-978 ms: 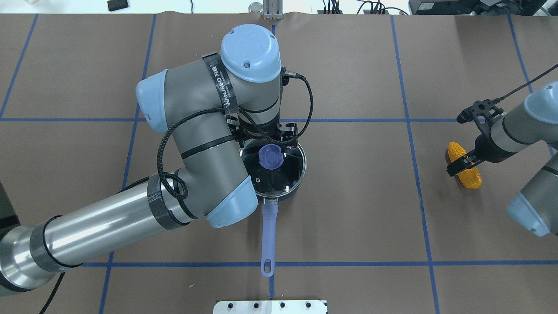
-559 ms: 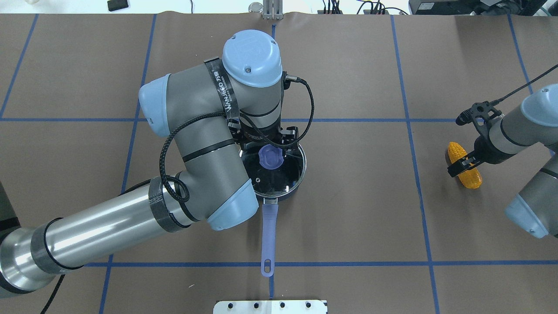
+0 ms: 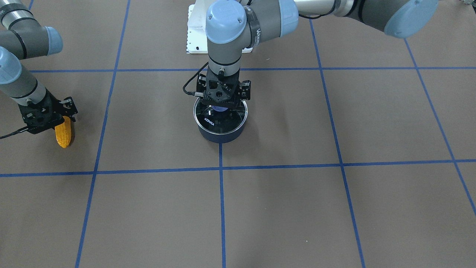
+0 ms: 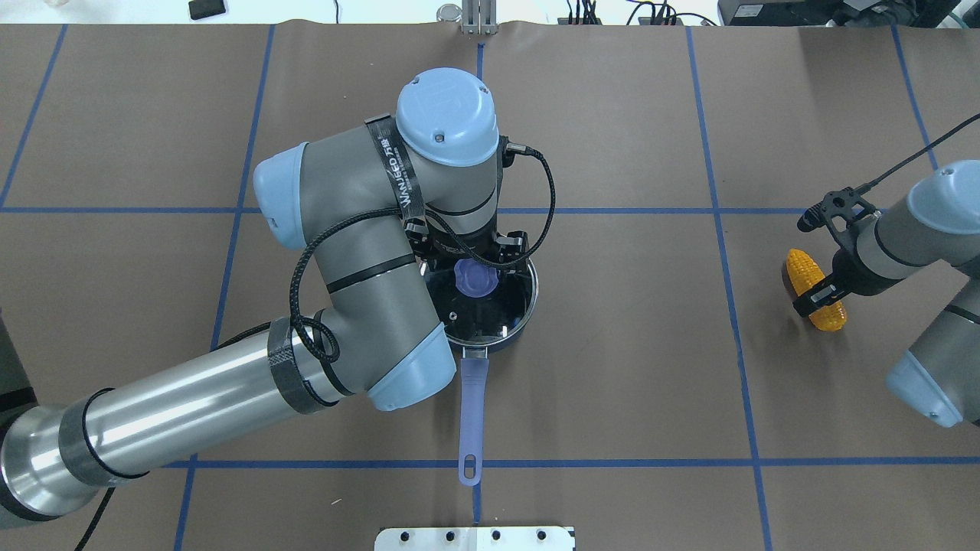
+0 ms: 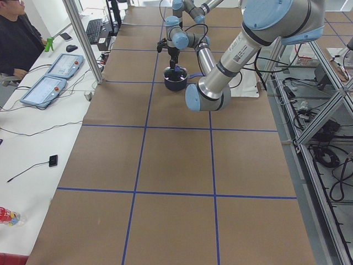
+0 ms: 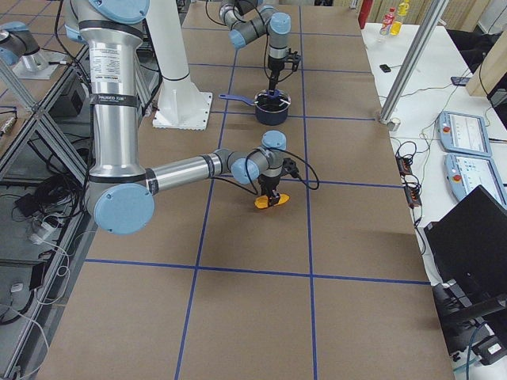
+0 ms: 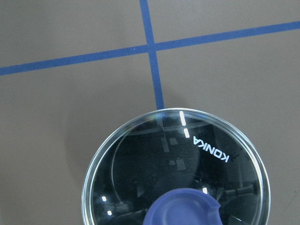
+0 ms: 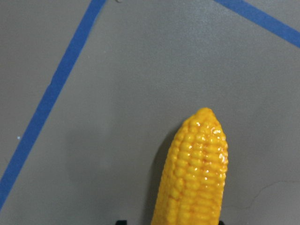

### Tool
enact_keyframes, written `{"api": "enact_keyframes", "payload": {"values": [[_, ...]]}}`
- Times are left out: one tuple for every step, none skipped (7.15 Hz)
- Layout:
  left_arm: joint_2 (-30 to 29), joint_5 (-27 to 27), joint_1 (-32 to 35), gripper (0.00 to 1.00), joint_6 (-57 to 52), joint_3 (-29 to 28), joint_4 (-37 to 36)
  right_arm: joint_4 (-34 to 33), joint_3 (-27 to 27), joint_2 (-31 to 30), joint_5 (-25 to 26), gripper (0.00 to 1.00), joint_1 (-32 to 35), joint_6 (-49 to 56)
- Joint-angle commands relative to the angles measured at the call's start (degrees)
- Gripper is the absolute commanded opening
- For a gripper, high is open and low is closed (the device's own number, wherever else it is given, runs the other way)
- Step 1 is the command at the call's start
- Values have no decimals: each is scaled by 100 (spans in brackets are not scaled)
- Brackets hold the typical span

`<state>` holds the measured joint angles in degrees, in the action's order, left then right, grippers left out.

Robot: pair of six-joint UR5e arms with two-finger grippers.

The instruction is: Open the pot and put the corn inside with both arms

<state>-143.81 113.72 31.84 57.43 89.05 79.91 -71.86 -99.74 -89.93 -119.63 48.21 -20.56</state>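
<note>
Lid point(image 4: 490, 310) still on the pot point(image 3: 221, 137); left gripper point(image 4: 476, 264) over it, right gripper point(image 4: 818, 295) straddling the corn point(image 4: 804, 268) near the right edge. Not clamped yet.

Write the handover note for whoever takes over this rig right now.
Left gripper: directly above the knob of the lid. Its fingers are open.
Right gripper: closing on the corn, across its middle, well off to the robot's right of the pot.
Pot: mid-table, glass lid on it, handle pointing toward the robot.
Done: right gripper around the corn, left arm lined up on the knob.
Left to do: finish gripping the corn, grasp the knob, lift the lid off, carry the corn over and put it in the pot.
</note>
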Motion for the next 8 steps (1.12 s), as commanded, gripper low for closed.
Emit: {"api": "enact_keyframes", "payload": {"values": [[2, 1, -29, 99, 49, -194, 313, -3, 104, 19, 19, 53, -13, 79], [2, 1, -29, 99, 58, -256, 367, -3, 165, 54, 19, 50, -5, 88], [-7, 1, -29, 99, 58, -257, 367, -3, 174, 80, 10, 49, -13, 88], [2, 1, -29, 98, 58, -257, 367, -3, 166, 98, 1, 48, -22, 96], [2, 1, -29, 91, 58, -257, 367, -12, 122, 107, -34, 47, -13, 114], [2, 1, -29, 77, 67, -257, 367, -21, 104, 133, -69, 46, -13, 114], [11, 1, -29, 71, 67, -257, 367, -38, 96, 203, -69, 45, -13, 114], [2, 1, -29, 71, 67, -257, 367, -65, 95, 273, -69, 44, -13, 114]]}}
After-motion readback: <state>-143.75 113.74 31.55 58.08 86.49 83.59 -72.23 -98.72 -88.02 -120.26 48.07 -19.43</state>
